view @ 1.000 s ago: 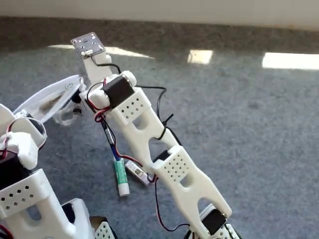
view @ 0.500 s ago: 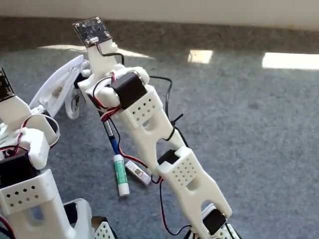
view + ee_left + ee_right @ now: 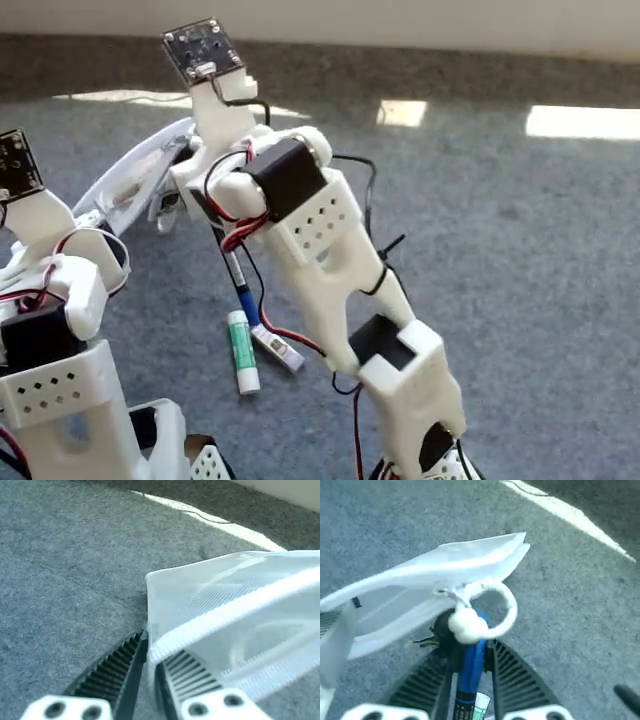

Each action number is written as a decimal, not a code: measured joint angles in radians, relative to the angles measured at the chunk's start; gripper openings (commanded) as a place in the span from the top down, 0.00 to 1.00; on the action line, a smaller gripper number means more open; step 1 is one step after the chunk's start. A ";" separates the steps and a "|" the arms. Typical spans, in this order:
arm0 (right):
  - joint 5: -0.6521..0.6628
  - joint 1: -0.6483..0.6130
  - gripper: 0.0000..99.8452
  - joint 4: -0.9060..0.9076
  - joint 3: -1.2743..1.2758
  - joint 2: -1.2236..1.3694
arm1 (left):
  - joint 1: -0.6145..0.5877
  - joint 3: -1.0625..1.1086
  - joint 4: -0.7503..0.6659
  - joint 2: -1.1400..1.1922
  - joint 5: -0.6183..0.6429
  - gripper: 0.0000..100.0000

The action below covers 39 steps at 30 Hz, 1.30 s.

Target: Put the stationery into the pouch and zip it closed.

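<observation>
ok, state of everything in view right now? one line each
pouch: held up by one edge, mouth looks unzipped
zip pull ring: at the pouch mouth, just in front of the pen
blue pen: gripped, pointing at the pouch mouth
glue stick: lying on the table
small white item: lying beside the glue stick
left gripper: shut on the pouch edge
right gripper: shut on the blue pen

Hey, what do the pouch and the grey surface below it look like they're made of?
The pouch looks like translucent white plastic mesh: a fine grid shows in its walls, with a ribbed zip strip along the edge. The surface seems to be grey felt or short-pile carpet: matte, with a fuzzy grain.
</observation>
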 measured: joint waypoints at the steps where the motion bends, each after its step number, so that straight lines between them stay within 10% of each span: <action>1: 0.000 0.000 1.00 0.000 0.006 -0.025 | 0.000 0.000 0.000 0.000 0.000 0.99; 39: 0.035 -0.005 1.00 0.000 0.051 -0.709 | 0.103 0.000 0.014 0.002 -0.046 0.99</action>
